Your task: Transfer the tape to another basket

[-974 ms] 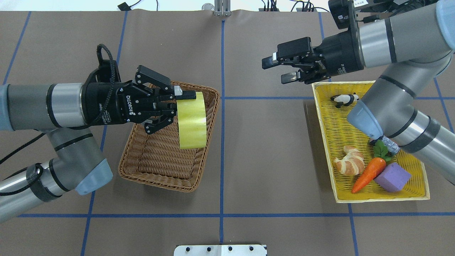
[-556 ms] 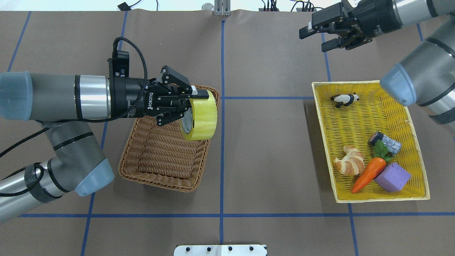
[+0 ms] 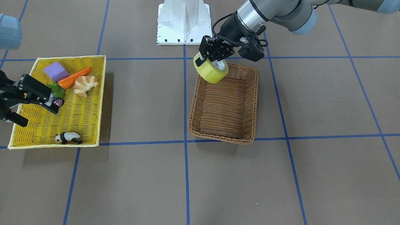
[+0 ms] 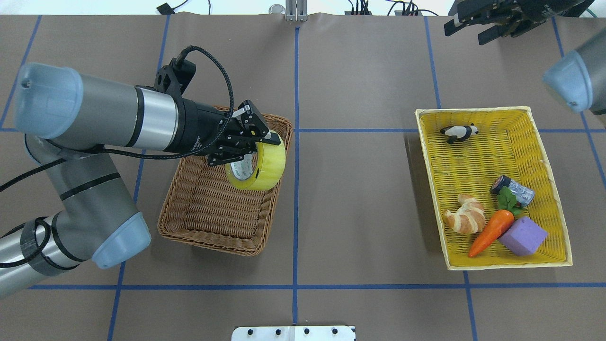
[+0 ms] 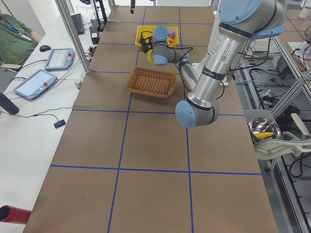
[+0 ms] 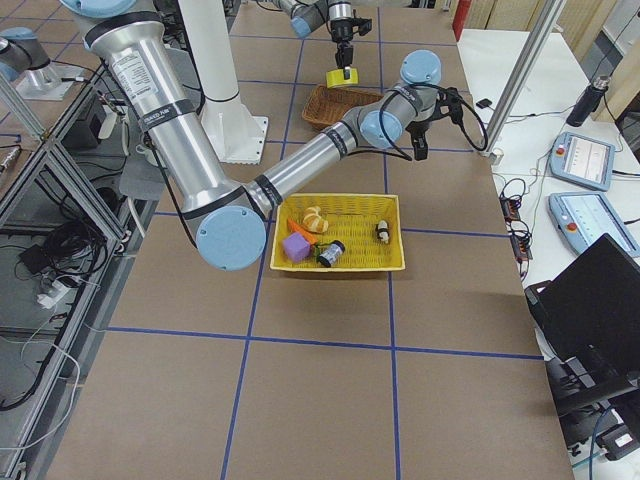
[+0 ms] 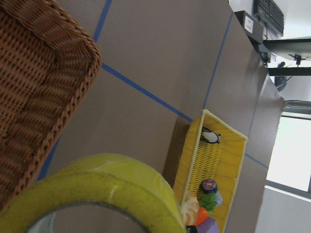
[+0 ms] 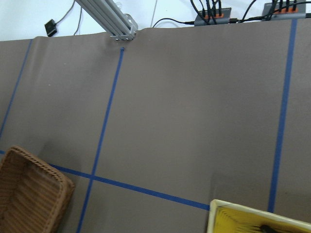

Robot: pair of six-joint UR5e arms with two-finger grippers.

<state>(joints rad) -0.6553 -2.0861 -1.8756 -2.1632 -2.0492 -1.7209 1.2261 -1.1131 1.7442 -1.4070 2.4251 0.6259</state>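
Observation:
The yellow tape roll (image 4: pixel 261 164) hangs tilted over the brown wicker basket (image 4: pixel 208 239), above its far right corner. My left gripper (image 4: pixel 255 142) is shut on the roll's wall, one finger inside the core and one outside. In the front-facing view the tape (image 3: pixel 210 71) sits over the basket's (image 3: pixel 218 137) corner nearest the robot's base. The left wrist view shows the tape (image 7: pixel 102 189) close up, with the basket (image 7: pixel 39 97) below it. My right gripper (image 4: pixel 464 34) is open and empty, high at the far right edge.
A shallow yellow tray (image 4: pixel 428 156) stands at the right with a panda figure (image 4: pixel 458 133), a croissant (image 4: pixel 466 219), a carrot (image 4: pixel 490 232), a purple block (image 4: pixel 523 237) and a silver cylinder (image 4: pixel 513 190). A white mount plate (image 4: pixel 293 333) is at the near edge.
My left gripper has turned and tilted down with the tape, which stays over the basket's far right corner. My right arm has pulled back from the middle to the far right corner.

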